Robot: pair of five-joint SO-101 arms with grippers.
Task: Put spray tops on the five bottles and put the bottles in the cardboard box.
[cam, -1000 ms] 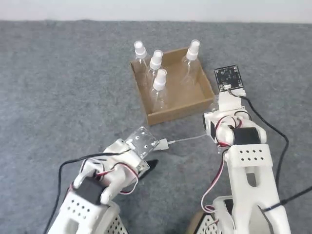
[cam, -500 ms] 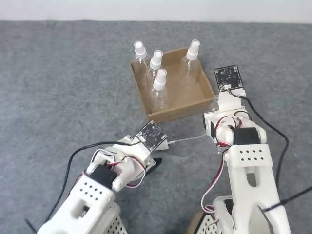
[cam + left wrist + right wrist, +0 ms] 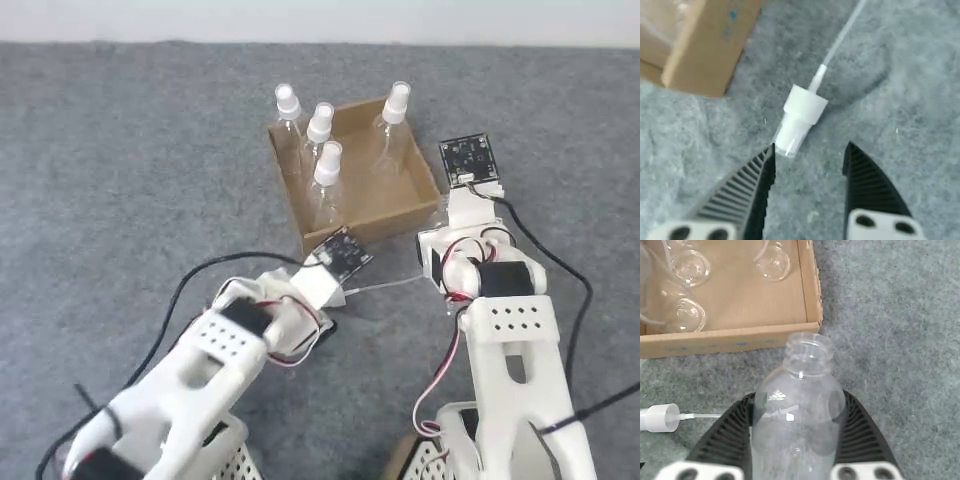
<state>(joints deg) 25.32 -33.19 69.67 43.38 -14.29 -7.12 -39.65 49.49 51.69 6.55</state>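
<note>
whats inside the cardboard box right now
Four clear bottles with white spray tops stand inside the cardboard box. The floor behind its front wall is visible.

The high camera looks steeply down on the grey felt-covered counter (image 3: pixel 120 180) from its 6 o'clock edge, facing 12. Both wrist cameras sit close to the surface, the right sighting along a clear plastic bottle (image 3: pixel 795 425) toward 12. All three views share the open brown cardboard box (image 3: pixel 370 232), and both wrist views the white plastic spray top (image 3: pixel 800 120) at its 6 o'clock.
</note>
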